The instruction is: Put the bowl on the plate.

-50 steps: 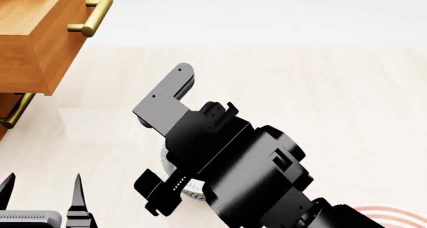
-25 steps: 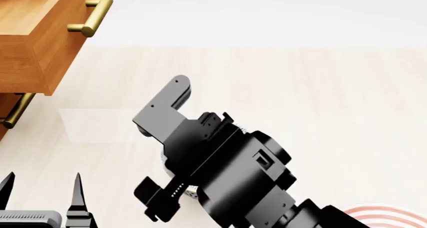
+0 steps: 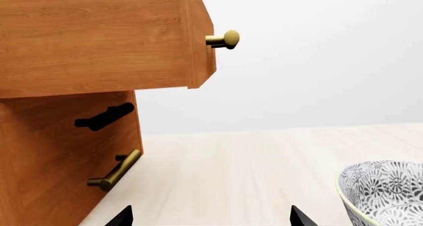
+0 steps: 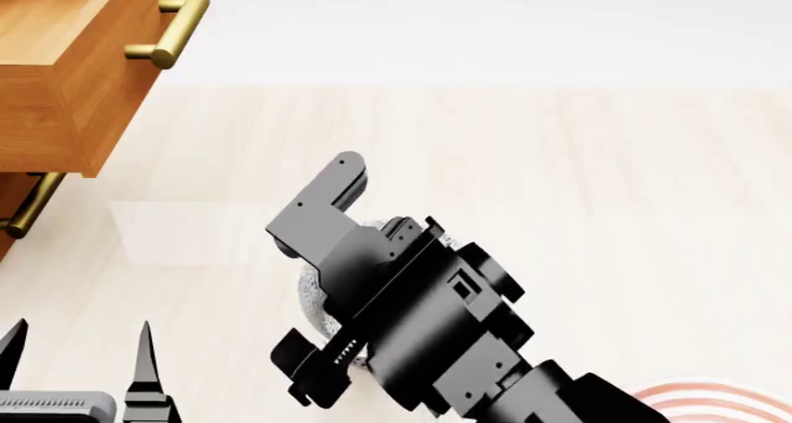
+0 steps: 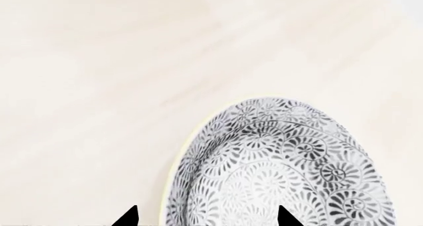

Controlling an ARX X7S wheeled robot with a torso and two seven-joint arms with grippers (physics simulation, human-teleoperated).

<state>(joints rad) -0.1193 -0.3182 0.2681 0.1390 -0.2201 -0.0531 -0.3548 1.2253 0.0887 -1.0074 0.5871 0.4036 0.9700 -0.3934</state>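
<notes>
The patterned bowl (image 5: 284, 171) fills the near part of the right wrist view. My right gripper (image 5: 208, 218) is open right over it, one fingertip outside the rim and the other over the inside. In the head view my right arm (image 4: 421, 321) covers the bowl (image 4: 312, 298), and only a sliver of it shows. The plate (image 4: 711, 395) with red rings peeks out at the bottom right, apart from the bowl. My left gripper (image 3: 211, 218) is open with nothing between its tips, low at the head view's left (image 4: 81, 358). From the left wrist the bowl (image 3: 387, 191) sits off to one side.
A wooden drawer cabinet (image 4: 62, 61) with brass handles (image 4: 167, 33) stands at the far left, its upper drawer pulled out. The left wrist view shows this cabinet (image 3: 99, 52) close by. Pale wooden tabletop (image 4: 594, 182) stretches right and back.
My right arm has drawn back a little toward the near edge and lowered over the bowl. The left gripper has not moved.
</notes>
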